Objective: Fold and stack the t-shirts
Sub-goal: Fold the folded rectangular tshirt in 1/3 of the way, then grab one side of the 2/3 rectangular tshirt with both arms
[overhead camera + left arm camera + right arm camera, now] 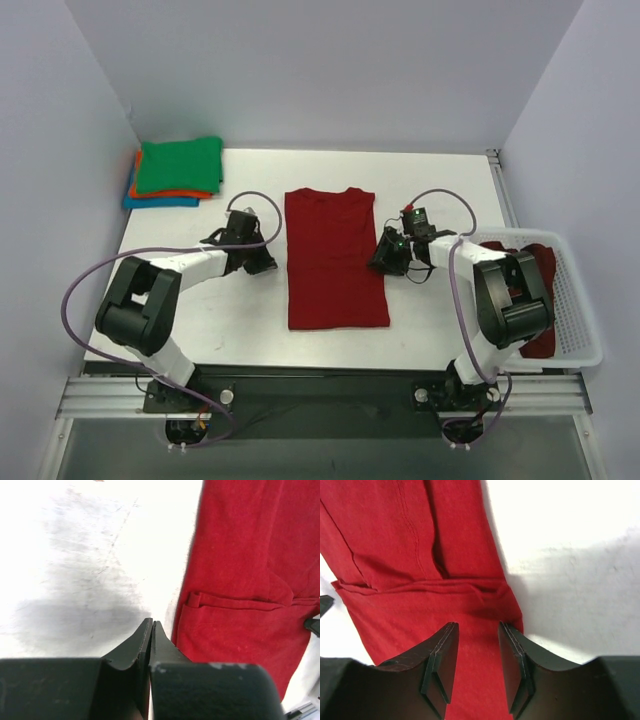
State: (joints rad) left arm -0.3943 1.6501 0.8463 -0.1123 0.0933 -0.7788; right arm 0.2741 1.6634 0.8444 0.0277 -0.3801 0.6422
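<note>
The red shirt lies flat at the middle of the table, sleeves folded in, making a long strip. The left gripper sits just beside its left edge, jaws pressed together on nothing. The right gripper hangs over the right edge, jaws a narrow gap apart, perhaps brushing the cloth. A folded green shirt tops orange and blue ones at the far left corner. More dark red shirts fill the basket on the right.

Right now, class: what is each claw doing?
Left claw: closed, holding nothing.
Right claw: open, over the red shirt.
</note>
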